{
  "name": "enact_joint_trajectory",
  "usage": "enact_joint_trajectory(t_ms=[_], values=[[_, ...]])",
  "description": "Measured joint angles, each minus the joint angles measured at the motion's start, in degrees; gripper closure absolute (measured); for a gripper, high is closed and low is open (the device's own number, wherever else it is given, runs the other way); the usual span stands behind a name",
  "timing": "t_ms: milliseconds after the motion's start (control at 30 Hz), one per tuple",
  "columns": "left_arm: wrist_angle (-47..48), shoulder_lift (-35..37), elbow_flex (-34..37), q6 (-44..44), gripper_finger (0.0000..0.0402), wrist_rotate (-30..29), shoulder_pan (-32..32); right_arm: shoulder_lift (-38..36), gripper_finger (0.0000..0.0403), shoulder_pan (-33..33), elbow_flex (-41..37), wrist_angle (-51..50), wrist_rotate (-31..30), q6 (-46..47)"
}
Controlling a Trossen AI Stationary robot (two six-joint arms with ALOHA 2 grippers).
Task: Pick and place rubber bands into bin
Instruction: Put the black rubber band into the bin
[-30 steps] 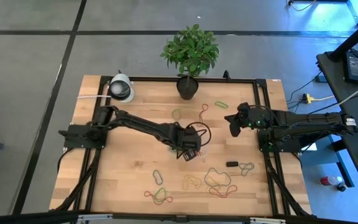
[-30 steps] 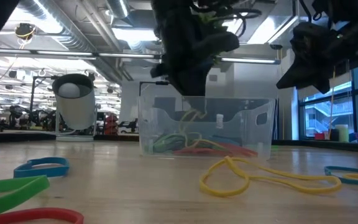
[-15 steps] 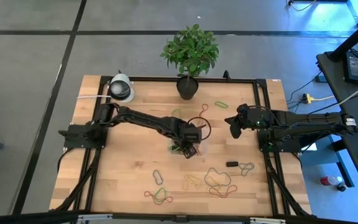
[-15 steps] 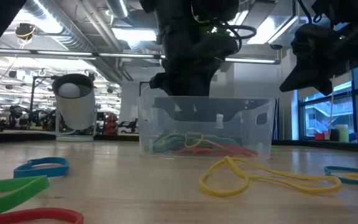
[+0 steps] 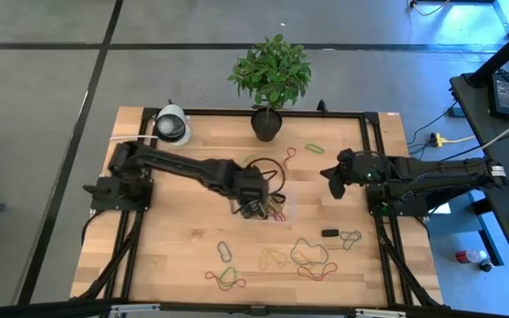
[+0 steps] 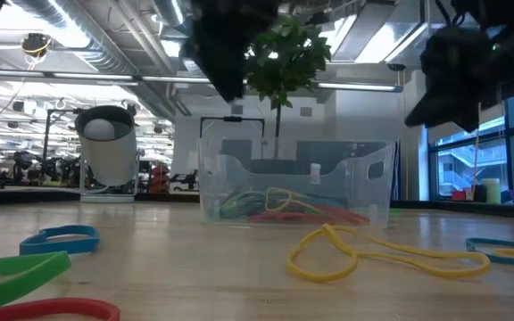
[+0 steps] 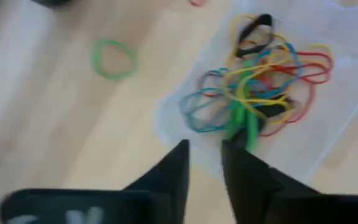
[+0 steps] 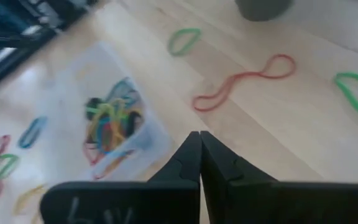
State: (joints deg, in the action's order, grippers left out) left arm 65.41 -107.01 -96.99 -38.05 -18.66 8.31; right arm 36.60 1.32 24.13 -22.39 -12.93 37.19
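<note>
Low view: both arms are cut off at the top edge. The left tool [image 6: 226, 53] is a blurred dark shape.

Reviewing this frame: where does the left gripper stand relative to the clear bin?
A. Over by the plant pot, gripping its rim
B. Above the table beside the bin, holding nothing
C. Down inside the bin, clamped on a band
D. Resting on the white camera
B. The left wrist view shows the left gripper with a narrow gap between bare fingers, holding no band, at the edge of the bin, whose rubber bands lie piled inside.
</note>
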Motion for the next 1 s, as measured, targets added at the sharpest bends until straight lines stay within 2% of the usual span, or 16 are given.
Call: enact_joint_trajectory(t_ms=[100,167,300,433,633,800,867,1000], values=[[0.6,5.0,4.7,1.4,0.0373,-4.8,1.7,0.1,0.0400,-2.4,1.7,-0.8,-1.0,1.1],[0.2,8.8,9.2,0.9,0.0392,-5.7,2.4,0.4,0.0401,-4.1,2.8,-1.3,-2.8,2.9],[-3.1,17.3,20.7,-1.8,0.0400,-4.6,3.9,2.3,0.0401,-7.2,5.4,-3.6,-5.4,6.0],[-12.7,27.2,34.2,-4.5,0.0400,-3.0,6.5,7.5,0.0402,-10.2,10.5,-8.8,-5.5,8.9],[-29.9,40.3,50.7,-4.7,0.0400,-1.7,10.4,21.4,0.0402,-15.4,22.4,-29.1,-5.4,20.1],[-35.7,46.3,57.3,-1.3,0.0399,-1.0,11.6,32.4,0.0399,-19.4,29.8,-44.3,0.9,33.2],[-35.7,47.4,58.3,0.0,0.0399,-1.0,11.6,35.3,0.0391,-21.1,30.0,-46.3,3.9,37.1],[-35.8,48.0,58.9,2.3,0.0401,-0.9,11.5,39.6,0.0362,-24.4,29.9,-46.0,9.4,39.0]])
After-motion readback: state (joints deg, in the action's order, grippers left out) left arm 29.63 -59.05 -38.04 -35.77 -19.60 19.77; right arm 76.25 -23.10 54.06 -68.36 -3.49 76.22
